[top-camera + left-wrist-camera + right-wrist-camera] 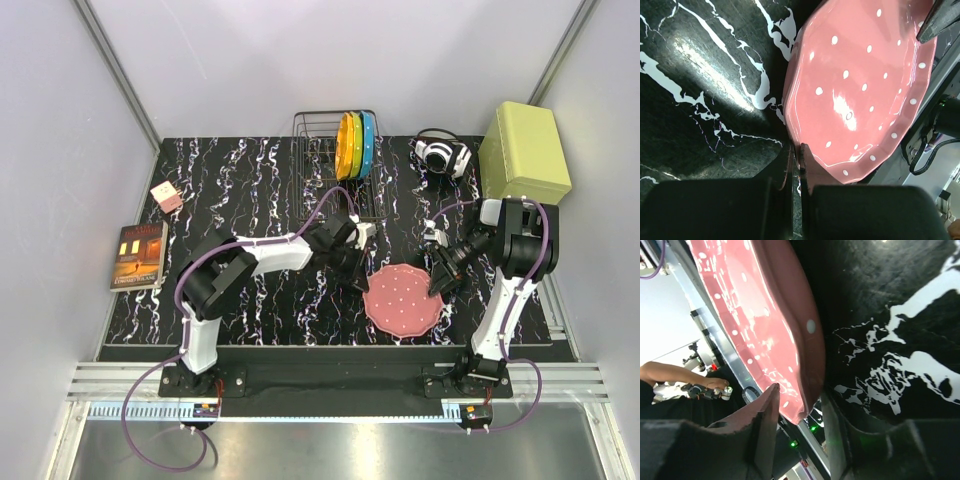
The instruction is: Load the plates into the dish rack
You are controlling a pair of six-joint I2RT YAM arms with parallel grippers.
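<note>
- The pink plate (400, 300) is glossy and round with a scalloped rim and small white dots. It sits at the near middle of the table, between the two arms.
- The left gripper (796, 155) has its dark fingers pinched together on the plate's left rim.
- The right gripper (801, 392) is parted, one finger on each side of the plate's opposite rim, with slack around it.
- The dish rack (322, 170) is thin black wire and stands at the far middle. An orange plate (343, 145), a yellow-green plate (354, 145) and a blue plate (368, 143) stand on edge in its right end.
- The tabletop (230, 180) is black with white marble veining that reflects a sheen.
- Also on the table are a boxy pale-green container (524, 152), black-and-white headphones (442, 155), a small pink-and-white cube (166, 197) and a book (139, 256).
- Pale grey wall panels (60, 150) with metal struts enclose the table.
</note>
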